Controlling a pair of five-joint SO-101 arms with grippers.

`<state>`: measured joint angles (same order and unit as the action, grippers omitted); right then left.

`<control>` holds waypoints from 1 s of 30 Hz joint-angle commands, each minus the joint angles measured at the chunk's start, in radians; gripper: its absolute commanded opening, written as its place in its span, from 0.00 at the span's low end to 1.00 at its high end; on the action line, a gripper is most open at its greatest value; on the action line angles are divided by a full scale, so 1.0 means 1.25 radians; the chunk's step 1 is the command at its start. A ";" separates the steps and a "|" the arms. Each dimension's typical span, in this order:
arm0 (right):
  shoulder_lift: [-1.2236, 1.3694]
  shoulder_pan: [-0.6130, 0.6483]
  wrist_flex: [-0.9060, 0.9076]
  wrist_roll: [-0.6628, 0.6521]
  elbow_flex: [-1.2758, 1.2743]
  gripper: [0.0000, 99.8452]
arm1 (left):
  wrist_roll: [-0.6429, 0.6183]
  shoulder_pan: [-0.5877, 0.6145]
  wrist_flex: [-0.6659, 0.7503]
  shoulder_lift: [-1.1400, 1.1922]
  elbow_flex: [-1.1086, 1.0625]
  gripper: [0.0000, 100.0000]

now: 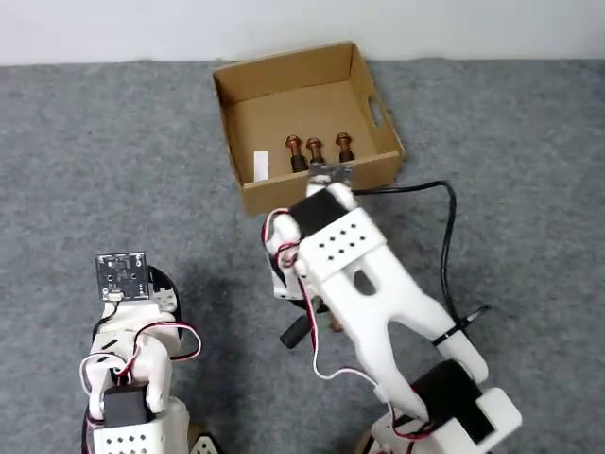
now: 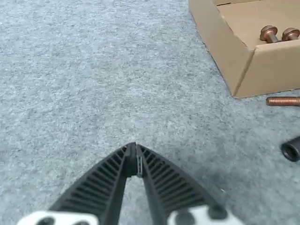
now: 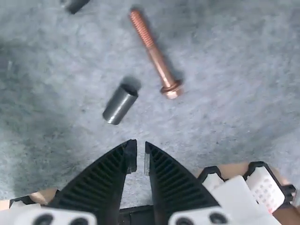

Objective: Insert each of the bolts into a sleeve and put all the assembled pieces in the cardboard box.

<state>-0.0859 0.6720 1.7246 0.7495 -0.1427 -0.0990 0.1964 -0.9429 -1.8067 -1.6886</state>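
While three assembled pieces already stand in a row inside the cardboard box, the high view puts the right gripper well short of the box's near wall. That arm's body lies over the unfinished parts, and a black sleeve pokes out from beneath it on the grey table. A careless pull-back could, I judge, sweep that sleeve away or nudge the light box.

From the left wrist view, the left gripper hovers over bare table, its fingers pressed together and holding nothing. The loose bolt lies just outside the box wall, well off to one side. Reaching it means crossing toward the other arm, so a collision between the two is the risk.

From the right wrist view, the right gripper's fingers are all but together, with a thin slit between them, and empty. The bolt lies flat near the sleeve, apart from it and at an angle to it, and a second sleeve sits farther off. All are round and would likely roll away under a skewed pinch, and a misaligned push could jam the bolt at the sleeve's mouth. Whether this nearer sleeve is the one seen from above, I cannot say for sure.
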 commanded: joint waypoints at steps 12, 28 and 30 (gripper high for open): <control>0.181 0.069 -0.039 0.010 0.007 0.28 | -0.014 0.005 0.027 -0.009 0.004 0.00; 0.280 0.150 -0.214 0.012 0.007 0.29 | -0.014 0.002 0.027 -0.009 0.004 0.00; 0.303 0.148 -0.230 0.012 0.007 0.29 | -0.014 0.002 0.027 -0.009 0.004 0.00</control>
<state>0.2793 0.8470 1.4653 0.7526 -0.1427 -0.1066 0.1964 -0.9429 -1.8067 -1.6886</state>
